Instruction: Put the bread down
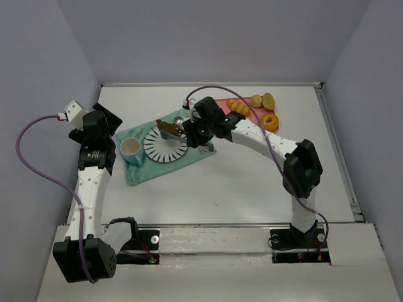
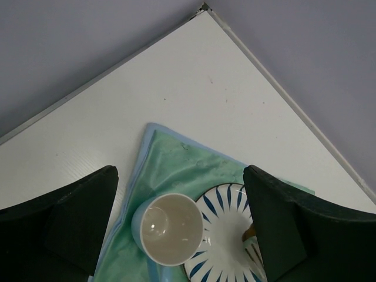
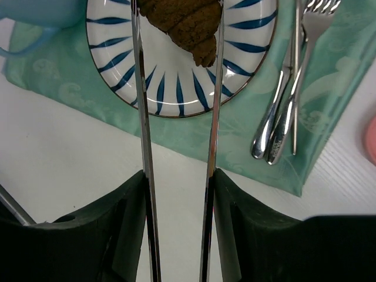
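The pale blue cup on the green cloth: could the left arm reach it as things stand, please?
Probably yes: the open left hand is near the pale blue cup with nothing between them; the right hand is at the striped plate beside it.

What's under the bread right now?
The striped plate, lying on the green cloth. The bread, held in the tongs, hides the plate beneath it; whether they touch cannot be told.
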Robot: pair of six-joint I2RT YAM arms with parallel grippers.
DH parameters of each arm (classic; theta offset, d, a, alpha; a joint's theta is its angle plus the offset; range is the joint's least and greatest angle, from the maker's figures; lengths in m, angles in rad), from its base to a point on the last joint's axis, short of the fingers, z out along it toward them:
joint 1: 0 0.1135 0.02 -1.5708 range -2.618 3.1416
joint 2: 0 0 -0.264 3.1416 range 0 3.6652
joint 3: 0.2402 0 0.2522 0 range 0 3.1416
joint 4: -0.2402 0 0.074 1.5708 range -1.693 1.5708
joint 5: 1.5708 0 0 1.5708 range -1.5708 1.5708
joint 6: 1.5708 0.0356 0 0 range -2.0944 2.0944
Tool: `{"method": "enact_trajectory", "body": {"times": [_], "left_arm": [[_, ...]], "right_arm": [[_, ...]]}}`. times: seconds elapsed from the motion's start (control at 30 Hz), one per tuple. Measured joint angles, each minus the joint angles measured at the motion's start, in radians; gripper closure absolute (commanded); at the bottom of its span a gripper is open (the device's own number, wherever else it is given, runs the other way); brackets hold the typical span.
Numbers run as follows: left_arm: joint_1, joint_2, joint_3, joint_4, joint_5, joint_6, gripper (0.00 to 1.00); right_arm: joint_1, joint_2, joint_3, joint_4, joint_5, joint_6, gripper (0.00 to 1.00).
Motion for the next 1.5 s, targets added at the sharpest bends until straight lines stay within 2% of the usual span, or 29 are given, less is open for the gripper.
{"method": "enact_trajectory", "body": {"times": [0.1, 0.23, 0.43, 0.57, 0.67, 0.77, 0.87, 1.0, 1.13, 1.27, 1.5], "left_arm": [[0.0, 0.0, -0.003, 0.005, 0.006, 0.0, 0.01], [0.0, 0.004, -0.004, 0.006, 0.011, 0.0, 0.01], [0.0, 0.009, -0.004, 0.006, 0.019, 0.0, 0.01], [0.0, 0.008, -0.004, 0.006, 0.019, 0.0, 0.01], [0.0, 0.004, -0.005, 0.006, 0.019, 0.0, 0.01], [0.0, 0.001, -0.005, 0.006, 0.019, 0.0, 0.01], [0.0, -0.002, -0.005, 0.006, 0.019, 0.0, 0.01], [0.0, -0.002, -0.005, 0.007, 0.019, -0.001, 0.01], [0.0, -0.002, -0.005, 0.006, 0.019, -0.002, 0.01], [0.0, -0.002, -0.005, 0.006, 0.015, -0.003, 0.01], [0.0, 0.0, -0.005, 0.007, 0.01, -0.006, 0.01]], "right_arm": [[0.024, 0.093, 0.025, -0.001, -0.012, 0.005, 0.55], [0.042, 0.133, 0.031, -0.014, -0.016, 0.003, 0.4], [0.046, 0.126, 0.062, -0.013, -0.023, 0.0, 0.3], [0.046, 0.107, 0.064, -0.014, -0.017, -0.001, 0.3], [0.046, 0.08, 0.064, -0.016, 0.019, 0.003, 0.33], [0.046, 0.04, 0.064, -0.019, 0.109, 0.025, 0.34], [0.039, -0.013, 0.063, -0.021, 0.216, 0.065, 0.4], [-0.015, -0.127, -0.011, -0.013, 0.288, 0.127, 0.38], [-0.179, -0.233, -0.126, -0.011, 0.34, 0.178, 0.36], [-0.292, -0.248, -0.224, -0.024, 0.388, 0.194, 0.31], [-0.298, -0.244, -0.294, -0.066, 0.353, 0.159, 0.26]]}}
